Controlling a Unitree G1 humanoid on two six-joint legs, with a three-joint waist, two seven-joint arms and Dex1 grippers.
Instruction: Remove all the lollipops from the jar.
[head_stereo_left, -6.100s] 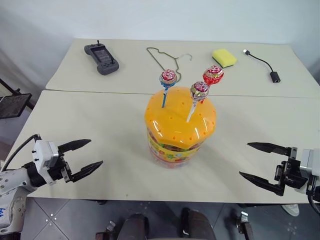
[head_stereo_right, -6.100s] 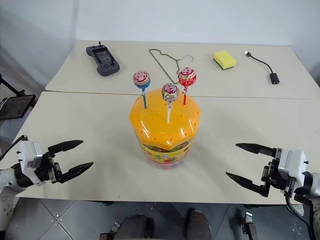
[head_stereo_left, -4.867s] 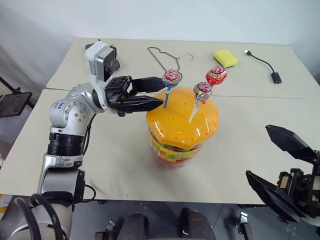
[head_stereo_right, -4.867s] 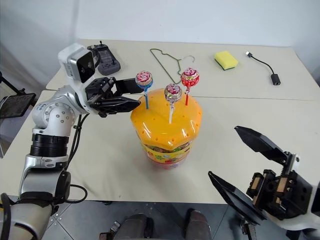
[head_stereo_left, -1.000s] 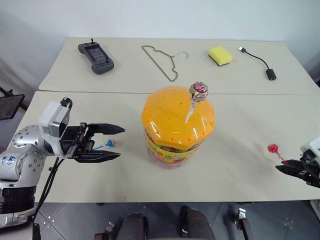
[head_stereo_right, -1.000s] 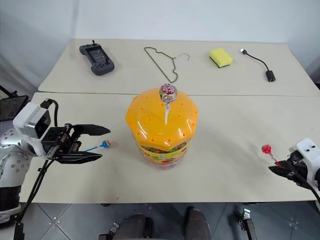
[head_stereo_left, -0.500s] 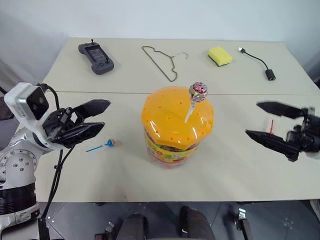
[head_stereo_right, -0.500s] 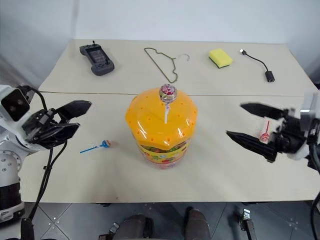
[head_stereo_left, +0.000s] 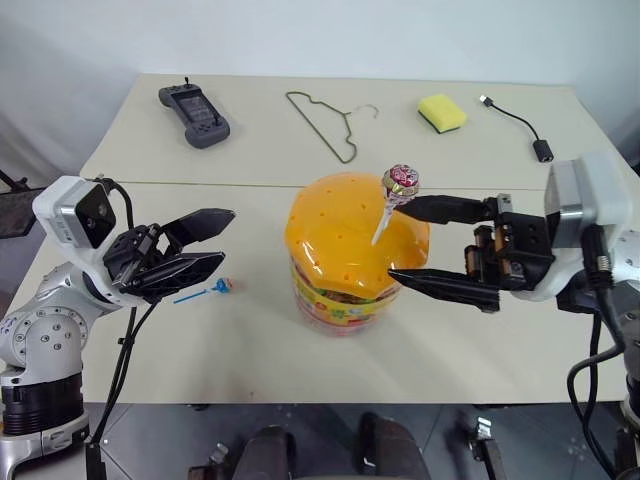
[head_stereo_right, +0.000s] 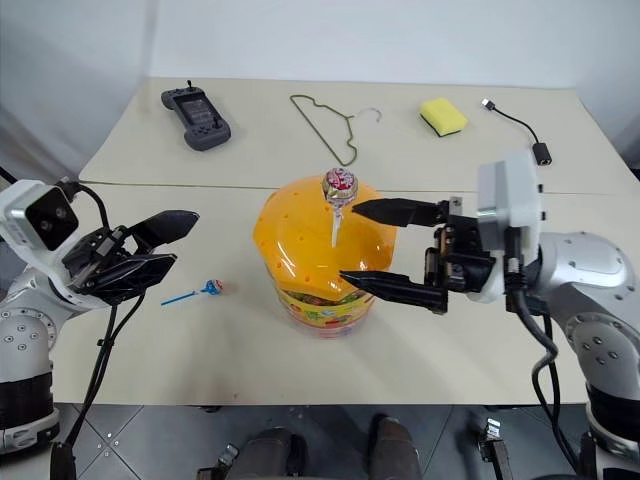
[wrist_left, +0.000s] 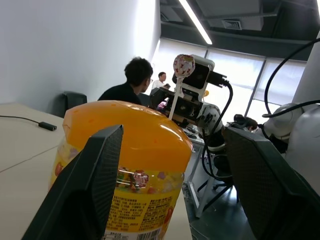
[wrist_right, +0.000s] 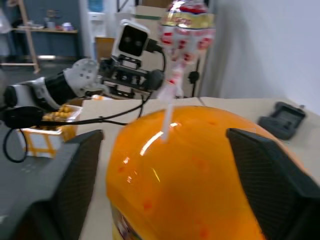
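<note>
The right gripper (head_stereo_left: 415, 240) has swung in from the table's right edge and now sits right up against the jar (head_stereo_left: 357, 260), pointing across it. Its jaws are wide and empty, one finger up by the last lollipop (head_stereo_left: 401, 181) and the other over the front right of the lid, so the white stick stands between them with nothing clamped yet. The red lollipop it was carrying a second ago has dropped out of sight behind the arm.

The left gripper (head_stereo_left: 205, 244) has lifted a little and hangs off to the jar's left, jaws wide, holding nothing. The blue-stick lollipop (head_stereo_left: 203, 292) lies flat on the table just below it, well clear of the jar.

So two look to be out, one to go: the pink-and-yellow one stands upright in a hole near the top of the orange lid (head_stereo_right: 300, 228). The next move seems to be a pinch on the stick or the head and a straight pull up.

Room is good. The table (head_stereo_left: 250, 350) around the jar is open on all sides, and the controller (head_stereo_left: 194, 108), hanger (head_stereo_left: 330, 122), sponge (head_stereo_left: 443, 112) and cable (head_stereo_left: 518, 124) sit well apart on the far table. The one tight spot is the dome itself, where the front finger could nudge the jar as the jaws close.
</note>
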